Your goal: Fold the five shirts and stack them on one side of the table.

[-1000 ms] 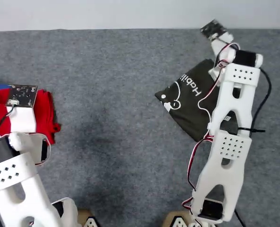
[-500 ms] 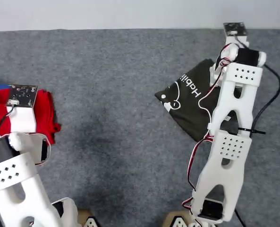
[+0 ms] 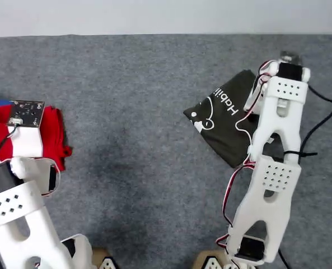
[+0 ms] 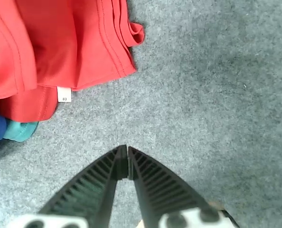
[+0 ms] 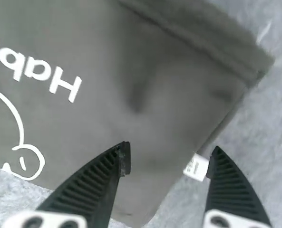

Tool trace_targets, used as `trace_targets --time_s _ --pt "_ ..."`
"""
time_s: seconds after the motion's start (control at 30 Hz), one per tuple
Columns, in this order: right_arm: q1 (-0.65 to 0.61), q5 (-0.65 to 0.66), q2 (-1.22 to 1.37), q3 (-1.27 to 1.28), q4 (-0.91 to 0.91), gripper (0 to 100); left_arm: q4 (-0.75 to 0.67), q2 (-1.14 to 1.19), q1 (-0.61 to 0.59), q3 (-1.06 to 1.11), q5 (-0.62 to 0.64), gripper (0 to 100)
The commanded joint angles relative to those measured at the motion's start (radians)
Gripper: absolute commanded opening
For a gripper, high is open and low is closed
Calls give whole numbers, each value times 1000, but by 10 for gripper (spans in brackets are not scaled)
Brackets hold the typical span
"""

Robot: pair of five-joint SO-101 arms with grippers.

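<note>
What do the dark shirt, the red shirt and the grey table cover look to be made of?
Dark shirt: soft matte knit, probably cotton jersey; hemmed edge, printed white graphic.
Red shirt: similar matte knit; stitched hems, sewn-in tag.
Table cover: grey felt or short-pile carpet; fuzzy, speckled texture.

One dark shirt (image 3: 221,126), one red, blue and teal pile (image 3: 55,134), one left arm (image 3: 14,208), one right arm (image 3: 275,174)

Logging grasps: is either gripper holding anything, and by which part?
Nothing is held. The left gripper is shut, empty, beside the red shirt; the right gripper is open over the dark shirt.
</note>
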Motion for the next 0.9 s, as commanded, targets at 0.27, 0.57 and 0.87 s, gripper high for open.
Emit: trace_targets --time_s 0.27,0.57,0.87 --pt "-39 -107 79 28 -105 267 12 -18 2 -1 -8 7" --pt "-53 -103 191 -12 -216 266 12 -18 2 1 -8 7" --pt "-67 -100 208 -23 -130 150 12 -18 2 1 -8 7"
